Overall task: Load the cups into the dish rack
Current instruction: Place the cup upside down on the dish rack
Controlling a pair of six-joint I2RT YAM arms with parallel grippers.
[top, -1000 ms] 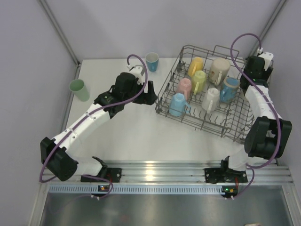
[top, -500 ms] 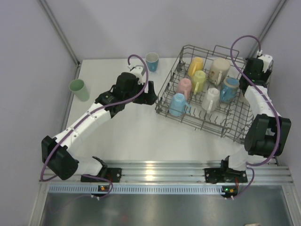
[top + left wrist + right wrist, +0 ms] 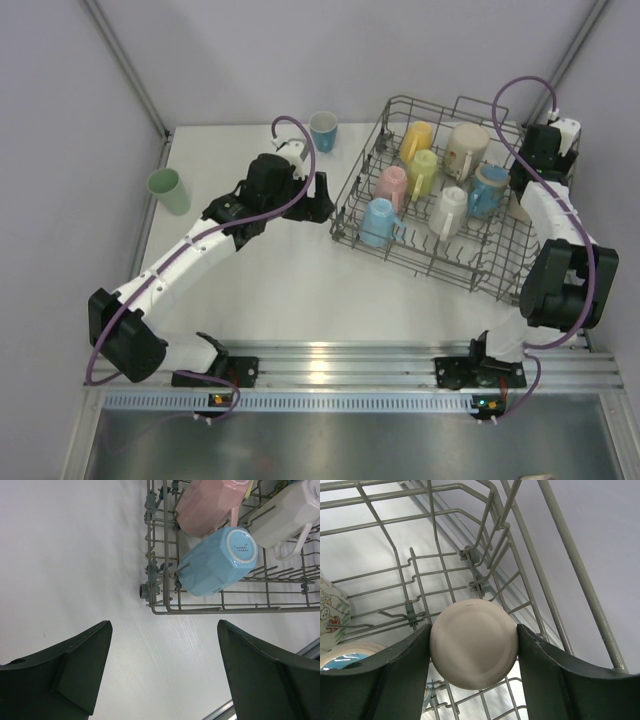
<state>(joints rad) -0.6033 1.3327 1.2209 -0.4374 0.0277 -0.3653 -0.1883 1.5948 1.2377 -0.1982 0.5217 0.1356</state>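
From above, we are looking at the large grey wire dish rack (image 3: pixel 478 272). It is holding seven cups among its tines: a yellow mug (image 3: pixel 415 138), a lime mug (image 3: pixel 422 172), a big beige mug (image 3: pixel 465 150), a pink cup (image 3: pixel 392 185), a light blue cup (image 3: pixel 378 220), a white mug (image 3: pixel 448 210) and a blue mug (image 3: pixel 488 190). The rack is sitting just to the right of the left gripper (image 3: pixel 323 203). A blue tumbler (image 3: pixel 323 130) is standing beyond that gripper and a mint green tumbler (image 3: pixel 170 190) well off to its left, both on the white table (image 3: pixel 290 290). Over the rack's far right corner, the right arm's black wrist (image 3: pixel 545 150) is hiding its own fingers.

In the left wrist view, the fingers are standing wide apart with nothing between them. The rack's corner is lying just ahead of the fingertips. The light blue cup is upside down, while the frame edge is cutting off the pink and white ones.

In the right wrist view, the right gripper (image 3: pixel 472 650) is pinching a cream round-based cup (image 3: pixel 470 635) from both sides, with the rack's wires beyond it. Left of the fingers, a cartoon-printed cup (image 3: pixel 332 612) is showing only partly.
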